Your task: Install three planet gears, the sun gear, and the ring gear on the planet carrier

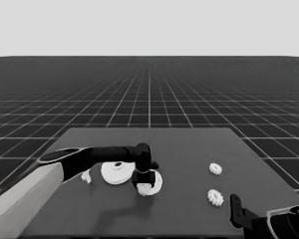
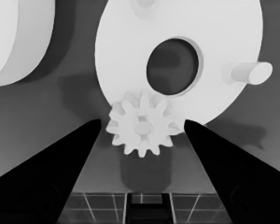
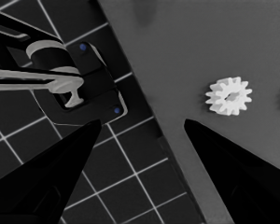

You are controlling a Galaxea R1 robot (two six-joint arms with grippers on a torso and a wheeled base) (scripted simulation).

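Observation:
My left arm reaches in to mid-table, and its gripper (image 1: 143, 183) hangs over the planet carrier (image 1: 156, 180), the smaller round part. In the left wrist view this carrier (image 2: 130, 56) shows a wide hole and upright pegs. One planet gear (image 2: 142, 123) sits on a peg at its rim, between the open fingers (image 2: 79, 144), which stand just clear of its teeth. The ring gear (image 1: 115, 172), the larger round part, lies just left of the carrier. Two more planet gears (image 1: 215, 169) (image 1: 215, 197) lie on the table's right side. My right gripper (image 1: 234, 205) is parked open at the lower right corner.
A thin white piece (image 1: 86, 176) lies left of the larger round part, beside the left arm. The right wrist view shows one gear (image 3: 228, 95) near the table's edge, with dark machinery (image 3: 84, 88) and floor grid beyond.

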